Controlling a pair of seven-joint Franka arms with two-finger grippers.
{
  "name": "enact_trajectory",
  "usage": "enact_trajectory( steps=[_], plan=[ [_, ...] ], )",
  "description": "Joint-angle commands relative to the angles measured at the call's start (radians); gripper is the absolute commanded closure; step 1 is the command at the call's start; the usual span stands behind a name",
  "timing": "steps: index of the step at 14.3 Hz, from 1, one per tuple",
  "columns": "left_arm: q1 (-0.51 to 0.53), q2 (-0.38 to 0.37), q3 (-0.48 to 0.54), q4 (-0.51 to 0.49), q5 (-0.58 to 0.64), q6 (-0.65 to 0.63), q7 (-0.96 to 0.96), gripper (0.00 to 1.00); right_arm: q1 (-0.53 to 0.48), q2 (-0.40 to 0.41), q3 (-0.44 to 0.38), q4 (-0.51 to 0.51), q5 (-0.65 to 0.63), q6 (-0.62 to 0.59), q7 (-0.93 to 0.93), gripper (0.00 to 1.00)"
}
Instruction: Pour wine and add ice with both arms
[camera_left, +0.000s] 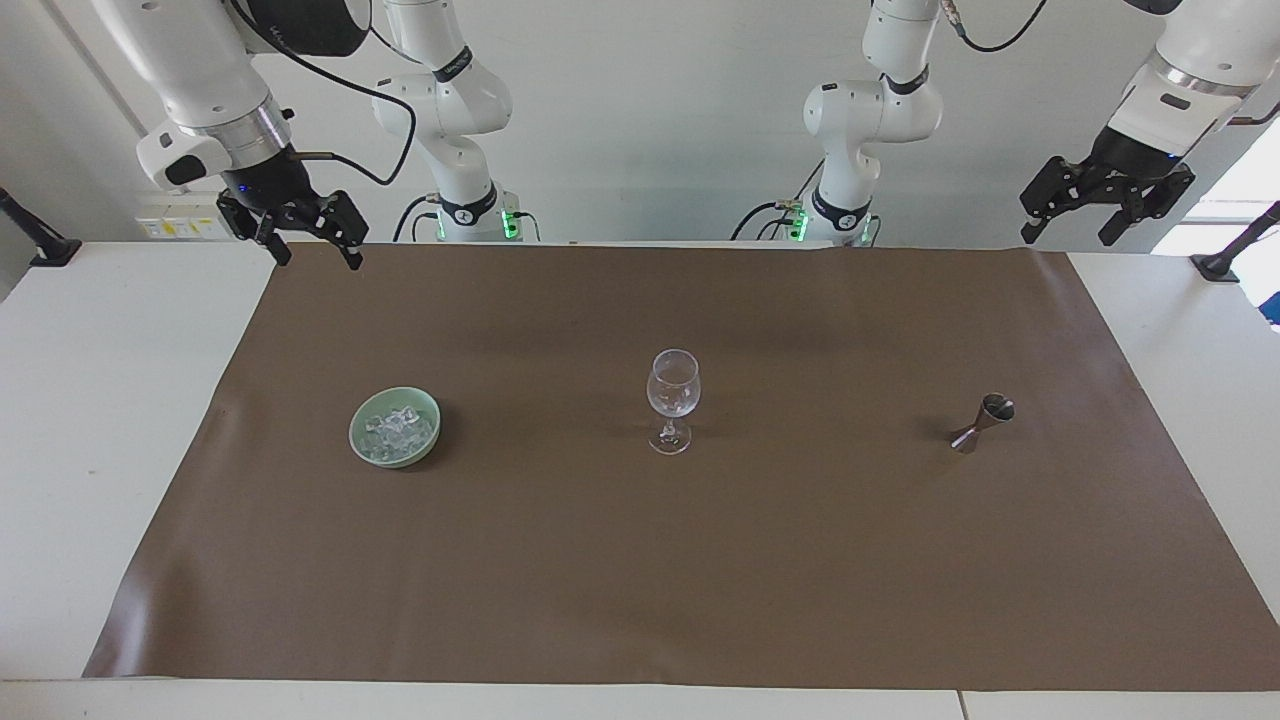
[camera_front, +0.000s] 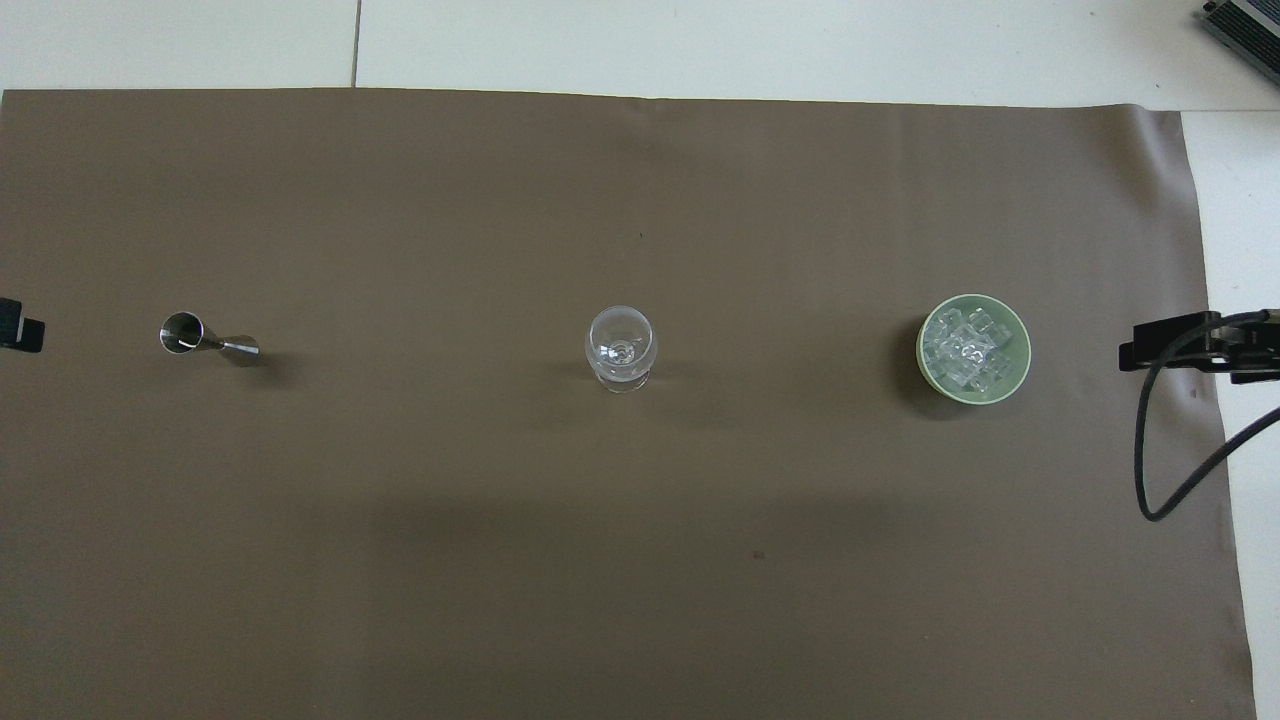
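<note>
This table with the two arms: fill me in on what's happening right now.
Nothing is being handled yet. Both arms wait raised near their own edge of the table: the right pincer hangs open at the end where the green bowl of ice sits, and the left pincer hangs open at the end where the metal jigger stands. An empty wine glass stands upright on the brown mat between the bowl and the jigger. No wine has been poured and no ice moved.
</note>
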Motion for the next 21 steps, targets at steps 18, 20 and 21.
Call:
enact_trajectory(
  steps=[18,20,21],
  plan=[
    [-0.024,-0.025,0.006,-0.031,0.001,-0.003,-0.002,0.00,-0.009,-0.058,0.016,-0.070,-0.012,-0.016,0.020,0.00],
    [-0.024,-0.025,0.006,-0.029,0.001,0.008,-0.001,0.00,-0.009,-0.058,0.016,-0.070,-0.012,-0.018,0.020,0.00],
    [-0.024,-0.025,0.004,-0.031,0.001,0.013,0.001,0.00,-0.009,-0.058,0.016,-0.070,-0.012,-0.018,0.020,0.00]
  ],
)
